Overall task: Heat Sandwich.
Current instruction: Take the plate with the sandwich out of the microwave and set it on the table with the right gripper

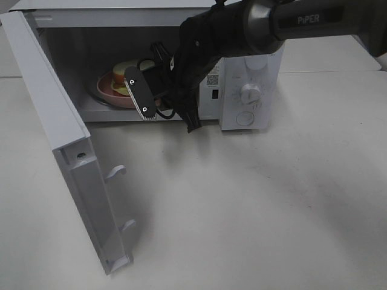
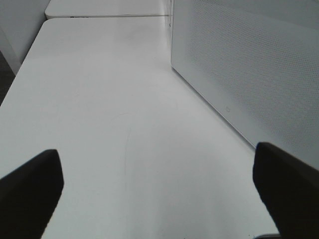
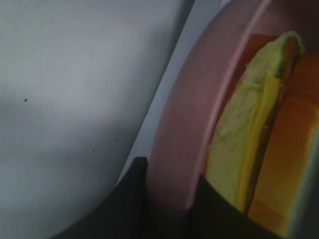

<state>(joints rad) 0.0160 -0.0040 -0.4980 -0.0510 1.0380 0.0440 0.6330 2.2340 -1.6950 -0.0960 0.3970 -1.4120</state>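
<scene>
The sandwich lies on a round pink plate inside the open white microwave. My right gripper reaches into the cavity at the plate's near edge. In the right wrist view its dark fingers sit on either side of the pink plate rim, touching it, with the sandwich's green and yellow filling just beyond. My left gripper is open and empty, low over bare table; it does not show in the high view.
The microwave door stands wide open to the left, its inner latches facing the table. The control panel with two knobs is to the right of the cavity. The microwave's perforated side wall stands beside my left gripper.
</scene>
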